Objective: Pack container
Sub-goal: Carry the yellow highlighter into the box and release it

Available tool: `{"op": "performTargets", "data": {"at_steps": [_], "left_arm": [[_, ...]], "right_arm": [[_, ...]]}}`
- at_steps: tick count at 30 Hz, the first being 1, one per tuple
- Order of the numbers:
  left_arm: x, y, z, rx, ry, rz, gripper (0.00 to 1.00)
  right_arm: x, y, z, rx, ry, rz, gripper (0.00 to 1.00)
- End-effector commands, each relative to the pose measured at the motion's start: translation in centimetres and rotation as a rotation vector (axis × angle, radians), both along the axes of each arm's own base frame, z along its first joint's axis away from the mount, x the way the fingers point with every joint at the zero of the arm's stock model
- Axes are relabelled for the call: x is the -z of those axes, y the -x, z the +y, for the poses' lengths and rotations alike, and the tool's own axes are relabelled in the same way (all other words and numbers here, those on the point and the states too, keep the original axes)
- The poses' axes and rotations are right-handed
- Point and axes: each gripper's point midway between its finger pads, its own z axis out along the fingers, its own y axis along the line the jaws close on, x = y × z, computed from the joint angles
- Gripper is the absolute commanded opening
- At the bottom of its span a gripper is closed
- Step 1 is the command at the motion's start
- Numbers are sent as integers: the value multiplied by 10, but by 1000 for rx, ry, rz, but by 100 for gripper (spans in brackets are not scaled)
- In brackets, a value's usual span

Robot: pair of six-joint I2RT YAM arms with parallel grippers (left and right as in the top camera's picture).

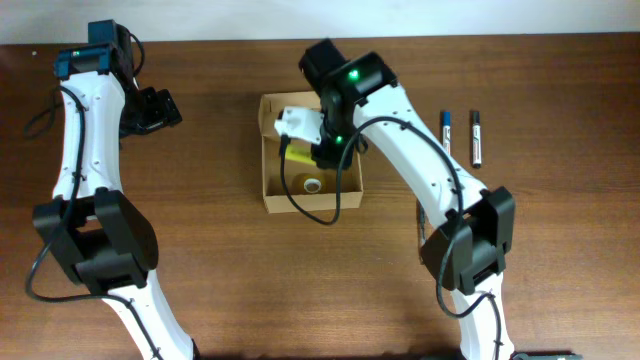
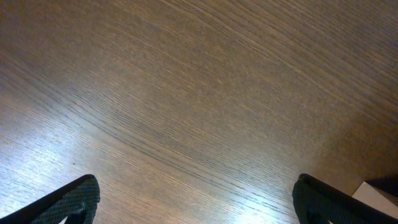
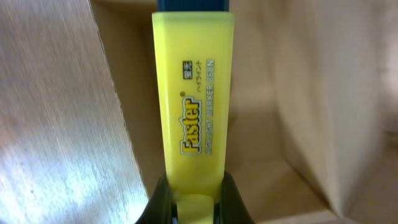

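The container (image 1: 272, 198) is a small tan cardboard box, open, at the table's middle; its inner walls also show in the right wrist view (image 3: 292, 93). My right gripper (image 1: 318, 152) hangs over the box and is shut on a yellow highlighter (image 3: 194, 99) with a dark blue cap end, its far end pointing into the box. A roll of tape (image 1: 312, 184) lies inside the box. My left gripper (image 1: 160, 110) is open and empty over bare wood at the far left, well away from the box (image 2: 199, 199).
Two markers lie on the table to the right of the box: one with a blue cap (image 1: 447, 128) and a black one (image 1: 476, 138). A pale object's corner (image 2: 379, 199) shows at the lower right of the left wrist view.
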Motion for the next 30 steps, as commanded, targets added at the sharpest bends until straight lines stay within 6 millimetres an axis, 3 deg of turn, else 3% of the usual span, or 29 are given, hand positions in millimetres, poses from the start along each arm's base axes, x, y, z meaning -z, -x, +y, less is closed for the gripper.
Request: {"op": "performTargets", "data": {"at_steps": [1, 9, 20, 21, 22, 23, 26, 30], "left_arm": [[0, 0, -2, 14, 6, 2, 100], [0, 0, -2, 14, 6, 2, 100], [0, 0, -2, 14, 6, 2, 100], [0, 0, -2, 14, 6, 2, 100], [0, 0, -2, 14, 6, 2, 100], [0, 0, -2, 14, 6, 2, 100], [0, 0, -2, 14, 6, 2, 100], [0, 0, -2, 14, 6, 2, 100]], "right_arm": [[24, 13, 6, -47, -31, 75, 4], [70, 21, 5, -43, -27, 116, 4], [101, 12, 6, 79, -20, 112, 4], [101, 7, 4, 113, -3, 96, 15], [101, 4, 2, 141, 11, 84, 38], [99, 1, 0, 165, 24, 74, 45], [89, -4, -4, 215, 49, 59, 47], [57, -11, -2, 236, 32, 22, 57]]}}
